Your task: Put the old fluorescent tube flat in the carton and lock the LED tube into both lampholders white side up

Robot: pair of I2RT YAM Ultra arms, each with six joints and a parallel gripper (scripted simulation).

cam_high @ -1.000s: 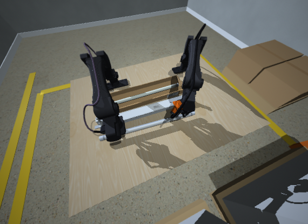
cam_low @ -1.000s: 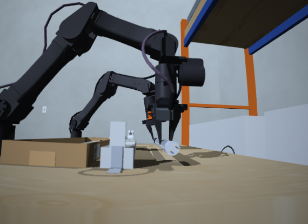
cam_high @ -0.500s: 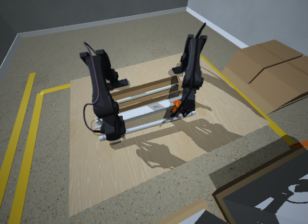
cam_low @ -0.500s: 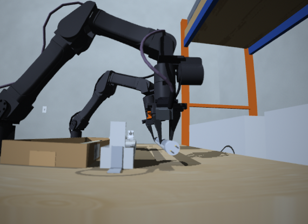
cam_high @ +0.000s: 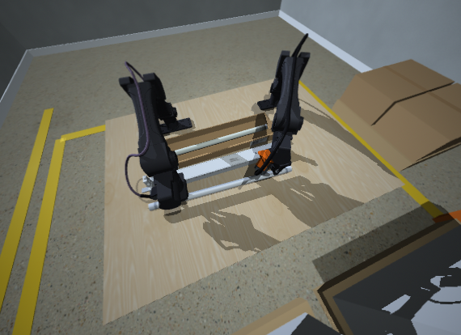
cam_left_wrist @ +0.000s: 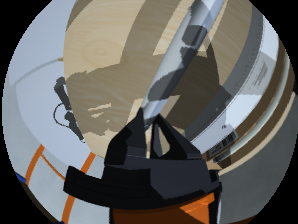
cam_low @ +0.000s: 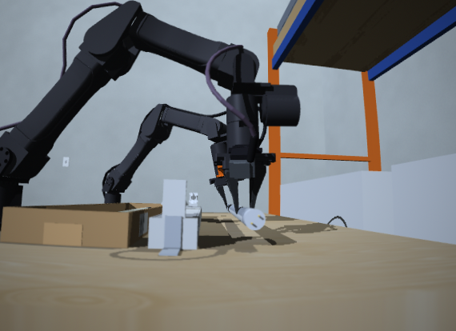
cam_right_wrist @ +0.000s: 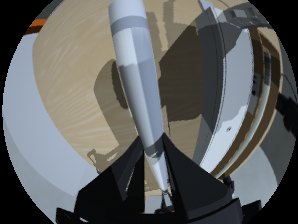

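Observation:
The LED tube (cam_high: 218, 186) (cam_low: 250, 217) (cam_left_wrist: 175, 75) (cam_right_wrist: 135, 75), white and grey with two pins on its end cap, hangs level just above the bench in front of the light fixture (cam_high: 210, 167) (cam_low: 174, 225) (cam_left_wrist: 250, 100) (cam_right_wrist: 220, 100). My left gripper (cam_high: 272, 171) (cam_left_wrist: 147, 112) is shut on it near one end. My right gripper (cam_high: 170, 201) (cam_low: 240, 206) (cam_right_wrist: 152, 137) is shut on it near the other end. The old fluorescent tube (cam_high: 220, 138) lies along the floor of the open carton (cam_high: 214, 128) (cam_low: 60, 229) behind the fixture. The fixture's lampholders hold no tube.
The wooden bench (cam_high: 162, 264) carries the fixture and the carton. An arm's shadow (cam_low: 336, 220) lies on the pale surface past the bench. An orange and blue rack (cam_low: 276, 149) stands beyond. Closed cardboard boxes (cam_high: 404, 106) and yellow floor tape (cam_high: 36, 231) lie off the bench.

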